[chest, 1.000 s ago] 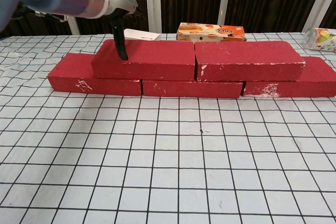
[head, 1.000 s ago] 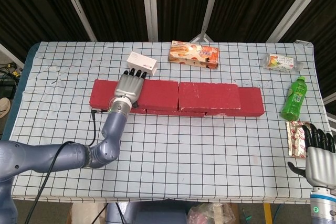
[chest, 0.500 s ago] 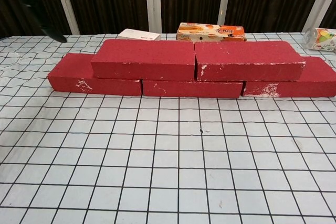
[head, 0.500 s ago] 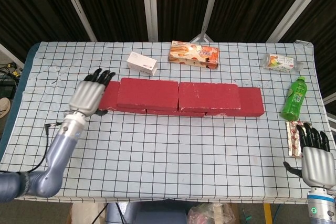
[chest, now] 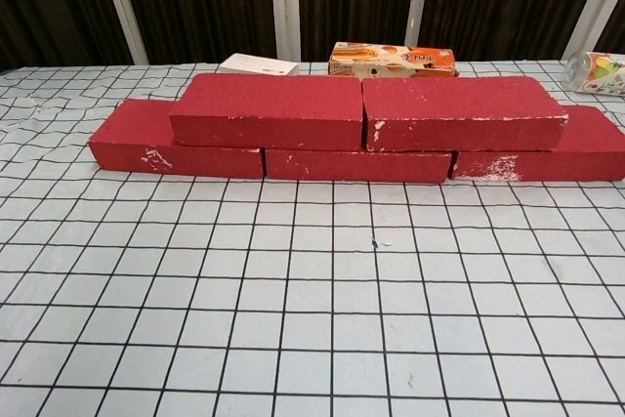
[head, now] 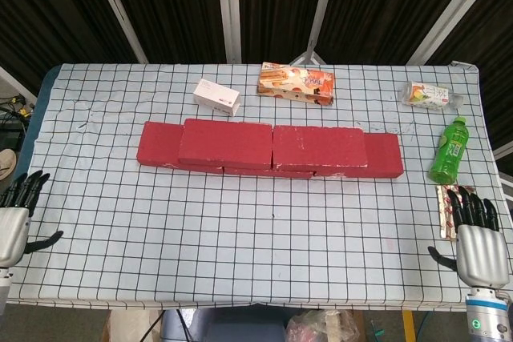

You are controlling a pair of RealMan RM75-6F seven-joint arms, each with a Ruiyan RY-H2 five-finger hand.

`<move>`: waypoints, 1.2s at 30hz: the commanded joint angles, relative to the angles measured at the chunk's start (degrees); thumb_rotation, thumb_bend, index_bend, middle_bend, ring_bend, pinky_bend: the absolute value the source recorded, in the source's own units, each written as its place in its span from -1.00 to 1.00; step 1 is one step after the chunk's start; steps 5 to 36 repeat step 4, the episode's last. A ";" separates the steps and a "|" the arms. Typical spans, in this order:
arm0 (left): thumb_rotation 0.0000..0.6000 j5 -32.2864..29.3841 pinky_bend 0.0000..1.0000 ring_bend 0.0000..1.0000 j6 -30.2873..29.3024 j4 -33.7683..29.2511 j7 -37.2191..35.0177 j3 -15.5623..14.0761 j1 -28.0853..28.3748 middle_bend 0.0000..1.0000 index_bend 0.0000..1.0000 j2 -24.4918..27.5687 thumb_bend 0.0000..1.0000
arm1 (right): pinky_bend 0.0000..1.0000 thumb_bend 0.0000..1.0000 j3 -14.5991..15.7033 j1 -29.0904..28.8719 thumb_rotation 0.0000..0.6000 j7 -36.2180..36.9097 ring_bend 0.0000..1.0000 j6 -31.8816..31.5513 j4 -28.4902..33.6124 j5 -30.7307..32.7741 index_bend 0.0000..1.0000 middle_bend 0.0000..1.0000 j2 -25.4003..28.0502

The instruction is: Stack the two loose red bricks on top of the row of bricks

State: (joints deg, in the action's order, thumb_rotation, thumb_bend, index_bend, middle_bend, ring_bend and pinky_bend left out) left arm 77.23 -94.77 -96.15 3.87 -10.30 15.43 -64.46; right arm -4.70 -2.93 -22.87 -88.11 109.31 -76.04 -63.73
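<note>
Since the earlier pictures, the left hand (head: 14, 222) has pulled away from the bricks and now sits at the near left edge of the table with its fingers spread, holding nothing. Over at the near right corner, the right hand (head: 478, 239) has its fingers spread too — nothing is in it.

Both upper red bricks lie side by side, touching, on the row of red bricks (head: 383, 156) in the middle of the checkered white tablecloth (head: 264, 238). One is the left top brick (head: 226, 142) and the other is the right top brick (head: 321, 147). Only the ends of the bottom row stick out on each side.

Behind the bricks are a small white box (head: 217, 96) and an orange snack box (head: 296, 83). On the right side lie a green drink bottle (head: 448, 150) and, farther back, a clear lying bottle (head: 430, 95). A red-and-white snack packet (head: 446, 211) lies just beside the right hand.
</note>
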 commanded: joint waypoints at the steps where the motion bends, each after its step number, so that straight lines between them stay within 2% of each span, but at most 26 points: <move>1: 1.00 2.87 -0.73 -0.99 -2.42 -0.16 -0.84 0.04 -2.49 -0.94 -0.86 -0.56 -1.00 | -1.00 -0.69 0.04 0.09 1.00 0.19 -1.00 -0.04 0.08 -0.16 -1.00 -1.00 0.05; 4: 1.00 4.28 -0.73 -0.99 -2.92 -0.14 0.51 0.47 -3.54 -0.94 -0.86 -0.51 -1.00 | -1.00 -0.69 0.02 0.18 1.00 0.29 -1.00 -0.18 0.01 -0.39 -1.00 -1.00 0.05; 36: 1.00 4.28 -0.73 -0.99 -2.92 -0.14 0.51 0.47 -3.54 -0.94 -0.86 -0.51 -1.00 | -1.00 -0.69 0.02 0.18 1.00 0.29 -1.00 -0.18 0.01 -0.39 -1.00 -1.00 0.05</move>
